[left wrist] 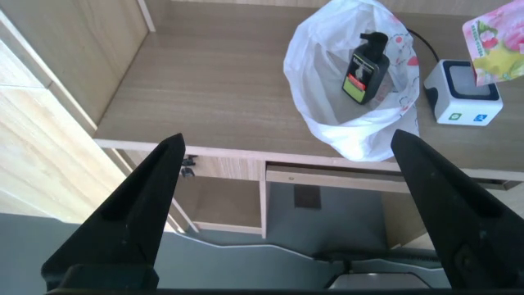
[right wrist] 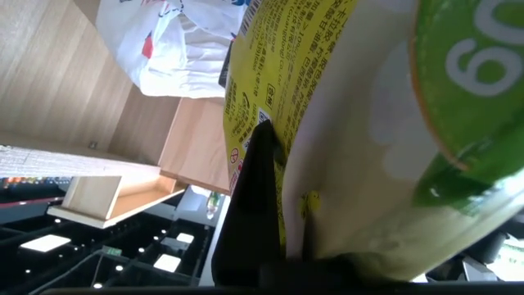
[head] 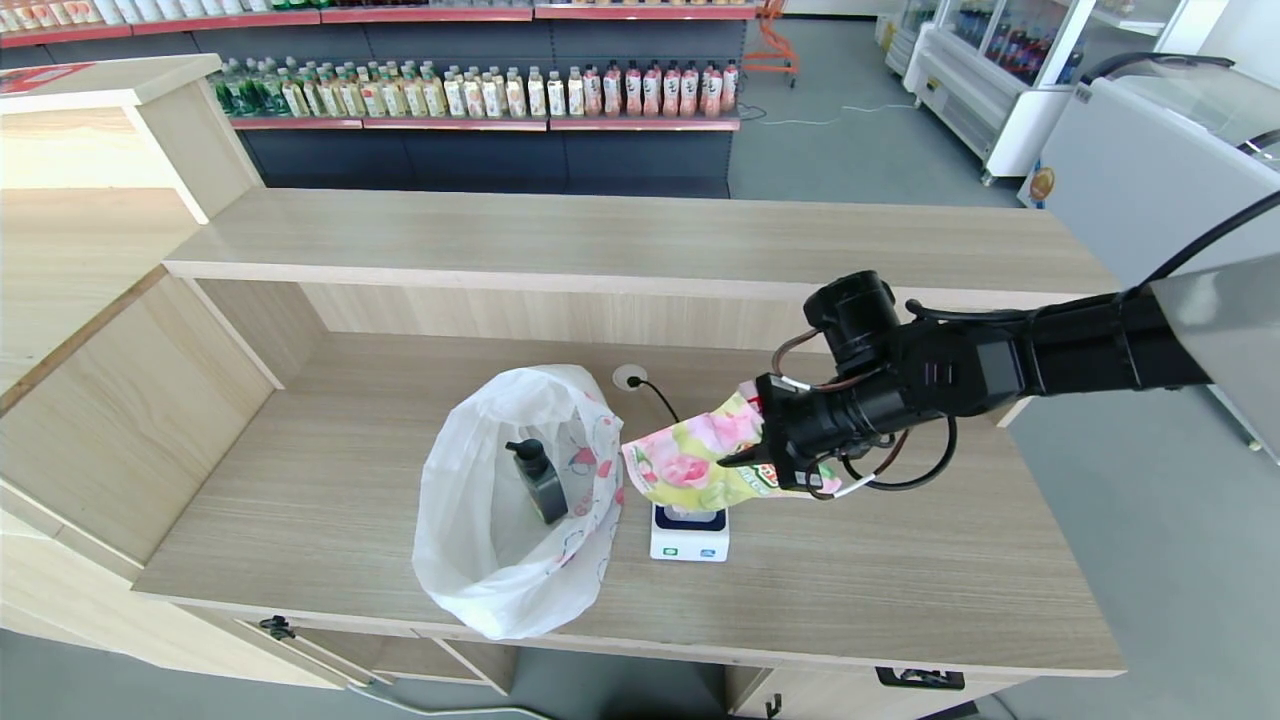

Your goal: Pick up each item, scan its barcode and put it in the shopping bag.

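Our right claw point(head: 775, 462) is clamped on a soft pouch point(head: 690, 462), pink and green with a flowery print, held just over the white scanner point(head: 688, 540) on the table point(head: 900, 580), right beside the shopping bag point(head: 470, 570). The right wrist view gives us the pouch's yellow back with fine print, and the left wrist view gives us our left claw point(left wrist: 288, 139), spread apart out in front of the table.

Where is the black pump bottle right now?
In the head view, the black pump bottle sits inside the white shopping bag on the counter, just left of the small white scanner where the right gripper holds a flowery pouch.
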Robot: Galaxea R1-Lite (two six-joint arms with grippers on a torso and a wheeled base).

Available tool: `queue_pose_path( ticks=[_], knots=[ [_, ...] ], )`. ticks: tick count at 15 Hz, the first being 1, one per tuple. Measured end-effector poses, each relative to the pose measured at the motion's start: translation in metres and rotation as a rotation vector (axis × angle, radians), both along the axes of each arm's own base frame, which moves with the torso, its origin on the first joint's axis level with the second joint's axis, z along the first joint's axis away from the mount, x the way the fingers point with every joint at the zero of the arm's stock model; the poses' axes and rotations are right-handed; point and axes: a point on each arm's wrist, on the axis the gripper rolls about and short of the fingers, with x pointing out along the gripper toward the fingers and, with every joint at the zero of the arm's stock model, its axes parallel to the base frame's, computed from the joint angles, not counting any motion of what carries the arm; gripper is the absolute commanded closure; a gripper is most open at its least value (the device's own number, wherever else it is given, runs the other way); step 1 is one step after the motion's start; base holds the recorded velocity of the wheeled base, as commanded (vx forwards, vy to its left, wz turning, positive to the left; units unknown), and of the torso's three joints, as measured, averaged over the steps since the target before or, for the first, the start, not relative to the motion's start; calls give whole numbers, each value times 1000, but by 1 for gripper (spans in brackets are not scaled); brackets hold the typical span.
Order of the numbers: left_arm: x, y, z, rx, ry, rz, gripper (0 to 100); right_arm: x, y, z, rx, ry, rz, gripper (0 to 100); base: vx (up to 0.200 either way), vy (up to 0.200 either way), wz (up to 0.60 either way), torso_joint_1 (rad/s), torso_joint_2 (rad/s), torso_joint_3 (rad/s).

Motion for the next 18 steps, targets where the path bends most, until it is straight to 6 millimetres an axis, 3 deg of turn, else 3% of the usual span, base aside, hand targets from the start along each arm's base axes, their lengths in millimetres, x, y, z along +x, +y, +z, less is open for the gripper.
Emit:
queue_pose_path(
  ticks=[9, 11, 14, 16, 18],
  knots=[
    [0, 0, 0, -1, 0, 0, 0, 0, 2, 1, -5, -6, 8, 100, 0, 0, 0, 0, 0, 0],
    [0, 0, 0, 0, 0, 0, 0, -9, -2, 16, -22, -47, 38, 100, 0, 0, 0, 0, 0, 0],
    [0, 0, 0, -2, 0, 0, 0, -50, -17, 69, -163, -342, 249, 100, 0, 0, 0, 0, 0, 0],
    [0, 0, 0, -3, 0, 0, 0, -83, -30, 84, -463, -594, 468, 100, 0, 0, 0, 0, 0, 0],
    [0, 0, 0, -4, 0, 0, 0, -111, -35, 88, -775, -727, 608, 100, 0, 0, 0, 0, 0, 0]
  ],
)
